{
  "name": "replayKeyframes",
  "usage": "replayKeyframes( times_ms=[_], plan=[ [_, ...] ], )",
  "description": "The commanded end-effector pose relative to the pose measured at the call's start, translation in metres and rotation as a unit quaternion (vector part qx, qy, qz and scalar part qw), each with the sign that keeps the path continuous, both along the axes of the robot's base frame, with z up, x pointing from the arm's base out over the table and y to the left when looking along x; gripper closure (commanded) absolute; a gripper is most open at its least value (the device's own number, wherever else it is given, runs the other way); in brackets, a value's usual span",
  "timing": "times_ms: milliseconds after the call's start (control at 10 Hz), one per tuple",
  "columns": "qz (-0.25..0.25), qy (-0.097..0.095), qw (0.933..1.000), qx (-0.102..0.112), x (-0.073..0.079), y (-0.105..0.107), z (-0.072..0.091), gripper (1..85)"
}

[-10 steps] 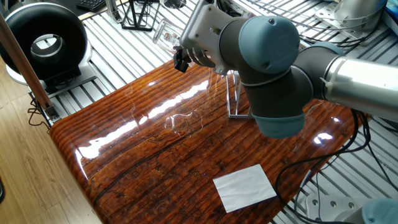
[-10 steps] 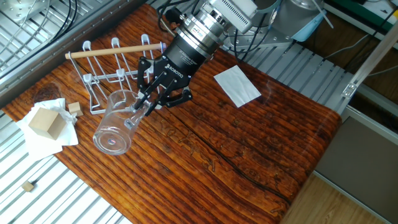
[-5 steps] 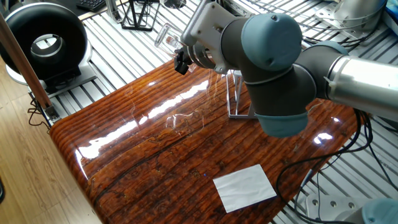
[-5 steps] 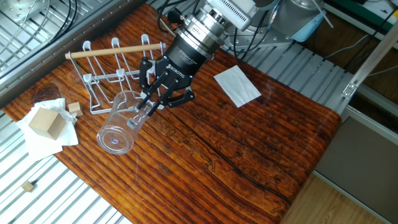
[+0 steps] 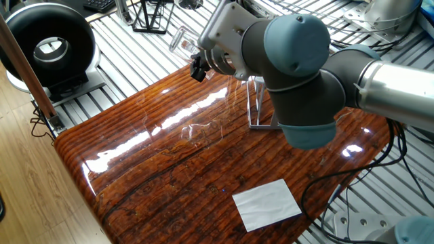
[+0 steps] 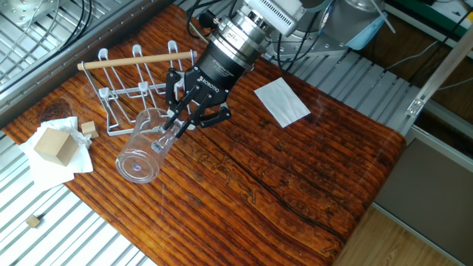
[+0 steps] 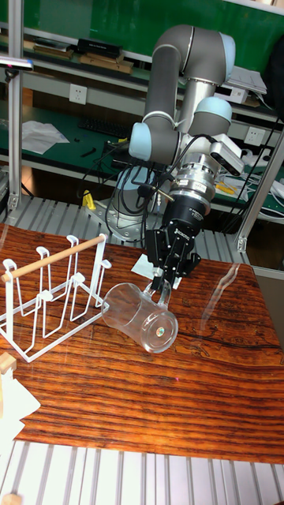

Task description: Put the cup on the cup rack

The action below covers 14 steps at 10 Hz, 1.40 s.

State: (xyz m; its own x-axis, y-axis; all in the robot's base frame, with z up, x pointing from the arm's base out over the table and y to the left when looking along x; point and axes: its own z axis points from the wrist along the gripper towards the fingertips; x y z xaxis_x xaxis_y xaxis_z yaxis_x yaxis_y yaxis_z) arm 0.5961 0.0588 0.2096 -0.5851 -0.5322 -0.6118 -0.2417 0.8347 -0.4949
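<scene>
My gripper (image 6: 174, 126) is shut on the handle of the cup (image 6: 140, 145), a clear glass mug held tilted on its side above the wooden table, its thick base pointing away from the arm. In the tall fixed view the cup (image 7: 143, 316) hangs below the gripper (image 7: 162, 287), its mouth toward the cup rack (image 7: 55, 306). The cup rack (image 6: 137, 89), white wire with a wooden rod handle, stands just behind the cup and apart from it. From the other side the cup (image 5: 182, 38) and gripper (image 5: 198, 67) show beside the arm, which partly hides the rack (image 5: 261, 103).
A white paper sheet (image 6: 281, 101) lies on the table behind the arm. A wooden block on white tissue (image 6: 55, 145) and a small cube (image 6: 89, 128) sit near the rack. A black wire stand (image 5: 150, 17) and a round black device (image 5: 49, 45) stand off the table.
Over the first half second the gripper lowered the cup slightly and carried it a little toward the rack. Since then nothing has visibly moved.
</scene>
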Motion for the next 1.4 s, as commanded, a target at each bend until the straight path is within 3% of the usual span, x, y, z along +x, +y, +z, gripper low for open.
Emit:
replayKeyframes(
  times_ms=[0, 600, 900, 1200, 1300],
  plan=[
    [-0.005, 0.012, 0.9999, -0.003, 0.005, 0.0, -0.004, 84.7],
    [-0.018, 0.038, 0.9991, 0.003, -0.005, -0.003, -0.014, 84.7],
    [-0.025, 0.037, 0.9989, 0.013, -0.005, -0.002, -0.015, 84.7],
    [-0.023, 0.044, 0.9988, 0.002, -0.008, -0.005, -0.016, 84.7],
    [-0.017, 0.046, 0.9988, 0.008, -0.008, -0.001, -0.018, 84.7]
  ],
)
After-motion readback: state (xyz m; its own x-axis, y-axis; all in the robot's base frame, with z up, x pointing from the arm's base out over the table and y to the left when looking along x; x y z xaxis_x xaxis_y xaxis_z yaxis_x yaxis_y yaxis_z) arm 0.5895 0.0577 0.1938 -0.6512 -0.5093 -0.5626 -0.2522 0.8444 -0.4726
